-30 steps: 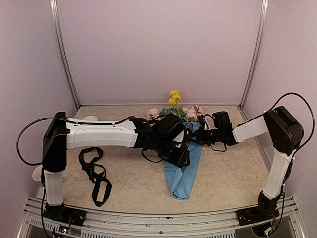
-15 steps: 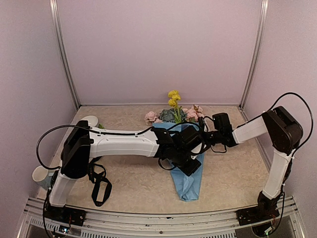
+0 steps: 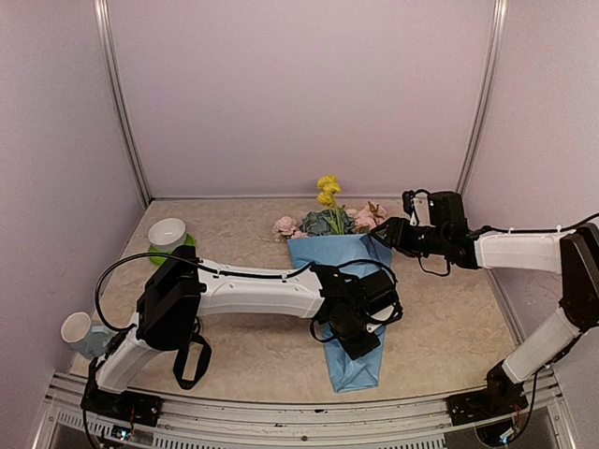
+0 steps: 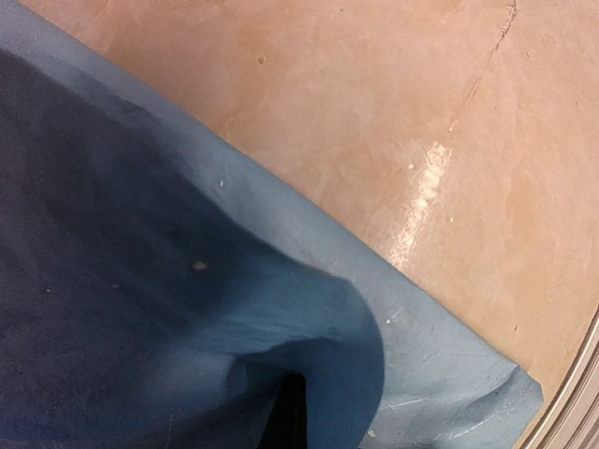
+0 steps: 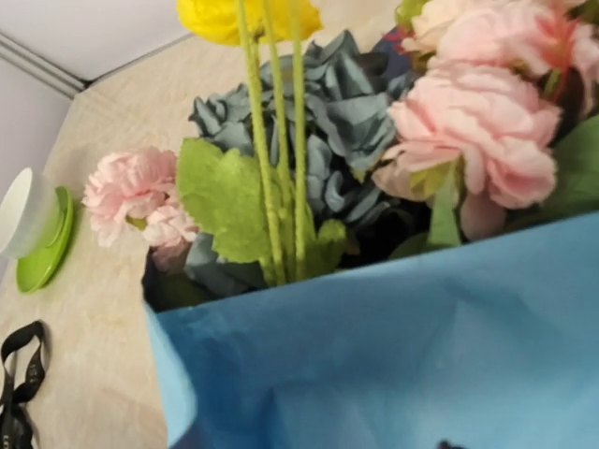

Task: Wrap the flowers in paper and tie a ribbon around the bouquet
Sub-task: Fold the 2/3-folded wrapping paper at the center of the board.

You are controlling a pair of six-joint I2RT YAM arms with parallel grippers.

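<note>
The bouquet lies mid-table, the light-blue paper (image 3: 328, 257) wrapped as a cone round the flowers (image 3: 328, 217), with pink, yellow and blue-green heads poking out at the far end. My left gripper (image 3: 360, 335) sits on the cone's lower half, shut on a raised fold of the paper (image 4: 187, 281); a dark fingertip shows beside the fold. My right gripper (image 3: 382, 232) hovers at the cone's upper right corner, facing the flowers (image 5: 337, 131) and the paper's edge (image 5: 393, 355); its fingers are open. The black ribbon (image 3: 192, 360) lies at the front left, partly under my left arm.
A white cup on a green saucer (image 3: 154, 253) stands at the back left. Another white cup (image 3: 77, 327) sits by the left wall. The metal rail (image 4: 580, 402) runs along the table's near edge, close to the cone's tip.
My left arm swung right and nearer, closed on the paper and drew the cone rightward and toward the front. My right arm pulled back to the right, off the cone's upper right edge.
</note>
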